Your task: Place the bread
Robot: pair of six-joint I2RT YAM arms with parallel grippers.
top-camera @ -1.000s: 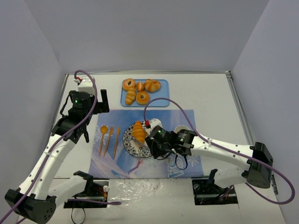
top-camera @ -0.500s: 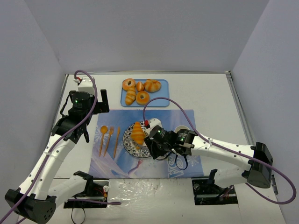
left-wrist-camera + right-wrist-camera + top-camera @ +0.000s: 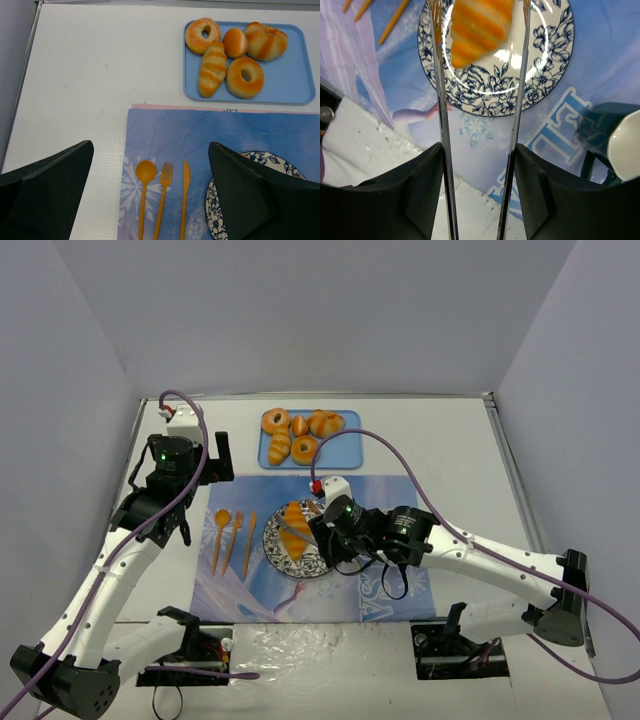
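The bread [image 3: 294, 524], a long golden-orange ridged croissant, is on the blue-flowered plate [image 3: 275, 552]. In the right wrist view the bread [image 3: 480, 27] sits between the two blades of metal tongs [image 3: 440, 100], on the plate [image 3: 545, 75]; the tong tips are cut off at the top edge. My right gripper [image 3: 326, 540] [image 3: 477, 150] is shut on the tongs. My left gripper [image 3: 172, 530] [image 3: 150, 150] is open and empty, hovering over the left side of the mat.
A blue tray [image 3: 345, 455] [image 3: 290, 75] at the back holds donuts, rolls and a shorter pale croissant roll [image 3: 212, 70]. An orange spoon [image 3: 145, 172], fork [image 3: 165, 175] and knife [image 3: 185, 175] lie on the blue mat [image 3: 400, 490]. A dark green cup [image 3: 625, 145] stands right of the plate.
My right wrist has shifted right and toward the back, and the tongs have opened, leaving the bread on the plate. The left arm has not moved.
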